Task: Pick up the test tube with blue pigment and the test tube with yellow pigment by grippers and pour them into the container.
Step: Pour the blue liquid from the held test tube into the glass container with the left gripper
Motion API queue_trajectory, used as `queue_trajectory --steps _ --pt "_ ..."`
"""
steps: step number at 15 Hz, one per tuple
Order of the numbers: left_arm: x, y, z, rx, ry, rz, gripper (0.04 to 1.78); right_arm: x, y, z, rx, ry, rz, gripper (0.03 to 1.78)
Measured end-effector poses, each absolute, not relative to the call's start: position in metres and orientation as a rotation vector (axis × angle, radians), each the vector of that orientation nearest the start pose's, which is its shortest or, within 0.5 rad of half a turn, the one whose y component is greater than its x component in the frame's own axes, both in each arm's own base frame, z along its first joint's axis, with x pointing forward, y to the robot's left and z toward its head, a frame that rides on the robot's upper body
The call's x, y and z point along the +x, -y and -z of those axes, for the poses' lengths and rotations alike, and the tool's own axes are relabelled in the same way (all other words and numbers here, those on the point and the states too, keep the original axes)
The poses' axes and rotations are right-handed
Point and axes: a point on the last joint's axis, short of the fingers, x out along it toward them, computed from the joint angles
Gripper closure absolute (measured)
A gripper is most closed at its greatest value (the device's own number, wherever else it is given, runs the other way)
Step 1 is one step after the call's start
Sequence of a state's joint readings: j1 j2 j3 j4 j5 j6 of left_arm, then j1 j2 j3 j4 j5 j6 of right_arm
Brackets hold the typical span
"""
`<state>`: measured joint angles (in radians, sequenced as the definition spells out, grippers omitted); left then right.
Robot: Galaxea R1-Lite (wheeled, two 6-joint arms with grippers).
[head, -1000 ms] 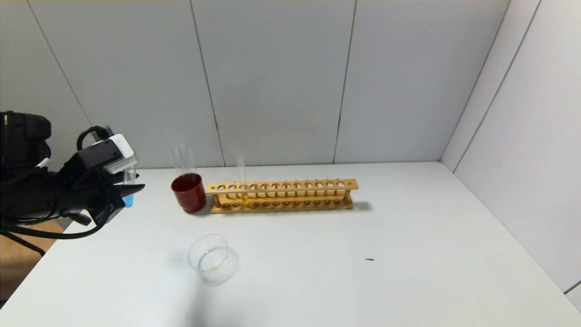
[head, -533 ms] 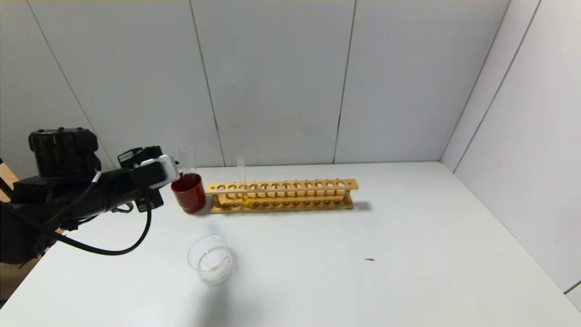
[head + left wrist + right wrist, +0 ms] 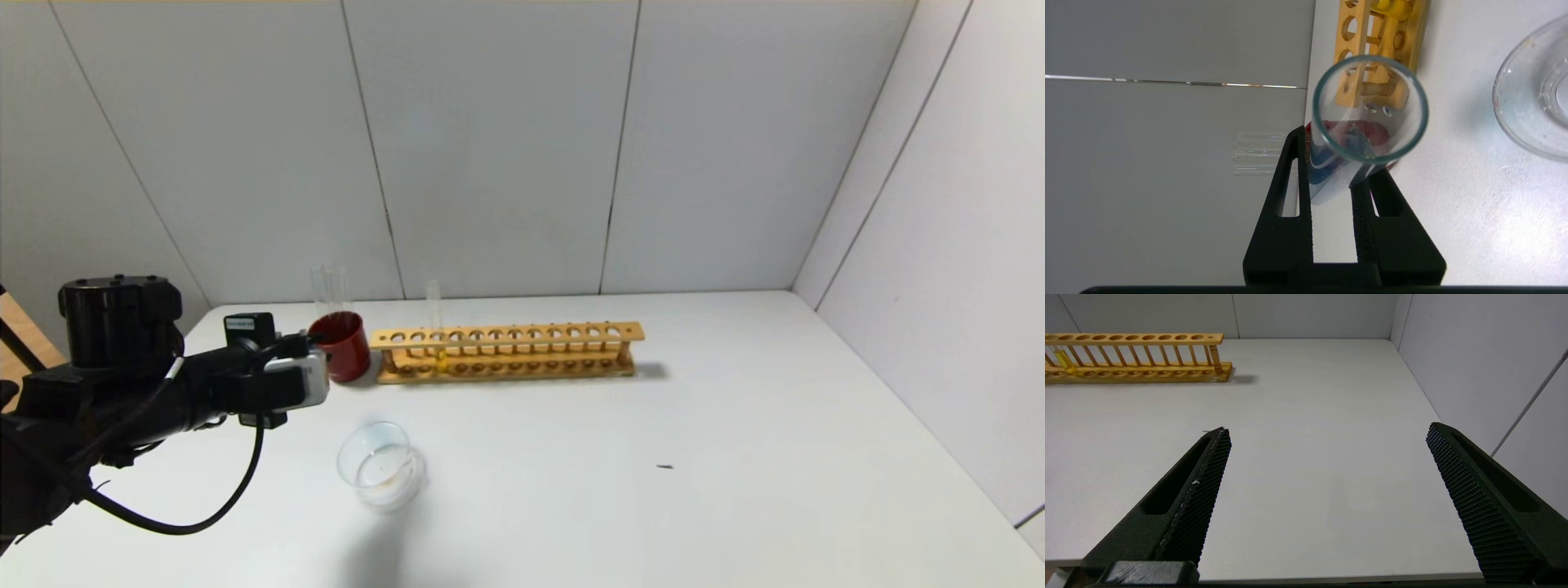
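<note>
Left gripper (image 3: 1331, 183) lower, nearer container (image 3: 380, 465); fingers clamp tipped test tube with blue pigment (image 3: 1355, 139)

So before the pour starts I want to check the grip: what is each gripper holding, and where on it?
The left gripper clamps the test tube with blue pigment on its body below the rim. The right gripper holds nothing.

lab bench, wooden test-tube rack (image 3: 506, 352), glass dish (image 3: 380, 465)
</note>
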<state>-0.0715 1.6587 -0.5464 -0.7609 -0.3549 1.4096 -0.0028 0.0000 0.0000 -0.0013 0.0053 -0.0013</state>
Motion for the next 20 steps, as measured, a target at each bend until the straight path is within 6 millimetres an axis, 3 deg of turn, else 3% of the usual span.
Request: queue_trajectory --steps 7,13,20 --pt "0.261 0.026 -0.130 1.430 0.003 0.626 1.50 -0.023 0.000 -0.076 -0.001 0.001 -0.003 0.06" --pt "0.273 0.027 -0.121 1.566 0.100 0.573 1.50 -0.023 0.000 -0.076 -0.001 0.001 -0.003 0.06" --pt "0.280 0.028 -0.104 1.624 0.069 0.601 1.50 -0.023 0.000 -0.076 -0.001 0.001 -0.002 0.06"
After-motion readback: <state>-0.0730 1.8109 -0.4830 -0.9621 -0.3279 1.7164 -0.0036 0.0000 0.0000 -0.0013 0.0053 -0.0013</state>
